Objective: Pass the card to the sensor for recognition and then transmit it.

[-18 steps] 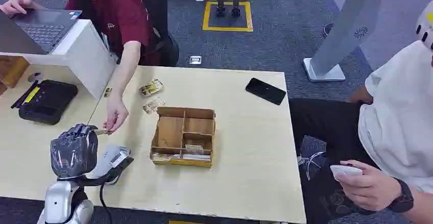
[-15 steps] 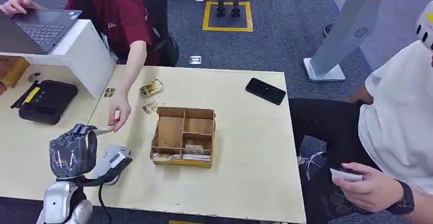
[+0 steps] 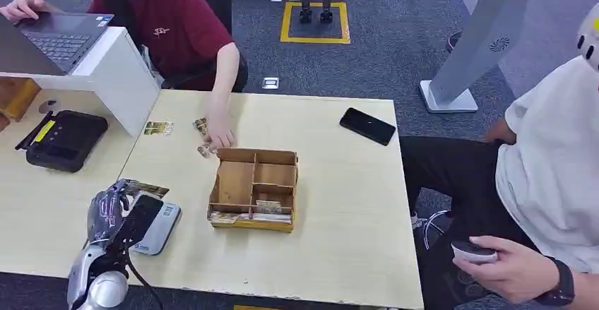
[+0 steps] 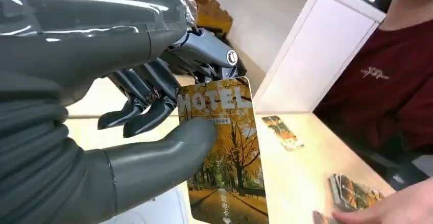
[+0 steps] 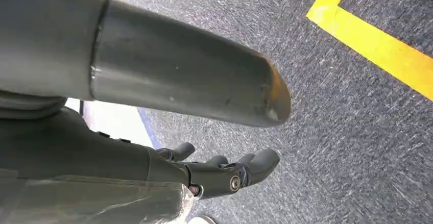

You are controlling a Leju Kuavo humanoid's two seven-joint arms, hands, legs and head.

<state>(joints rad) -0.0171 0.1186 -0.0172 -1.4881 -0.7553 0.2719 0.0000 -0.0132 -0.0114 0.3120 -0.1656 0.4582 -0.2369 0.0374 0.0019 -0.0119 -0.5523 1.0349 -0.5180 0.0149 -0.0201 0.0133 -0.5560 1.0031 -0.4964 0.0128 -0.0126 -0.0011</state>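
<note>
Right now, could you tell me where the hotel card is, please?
The hotel card is pinched in the left hand, over the grey sensor near the table's front-left corner in the head view.

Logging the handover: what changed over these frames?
The person's hand let go of the card and drew back to the loose cards beside the wooden box. The left robot hand now holds the card over the sensor. Box and phone stayed put.

Lower left: left hand [image 3: 113, 211] holding card [image 3: 145, 188] above sensor [image 3: 157, 227] | centre: wooden box [image 3: 254, 188] | upper right: phone [image 3: 366, 126]
</note>
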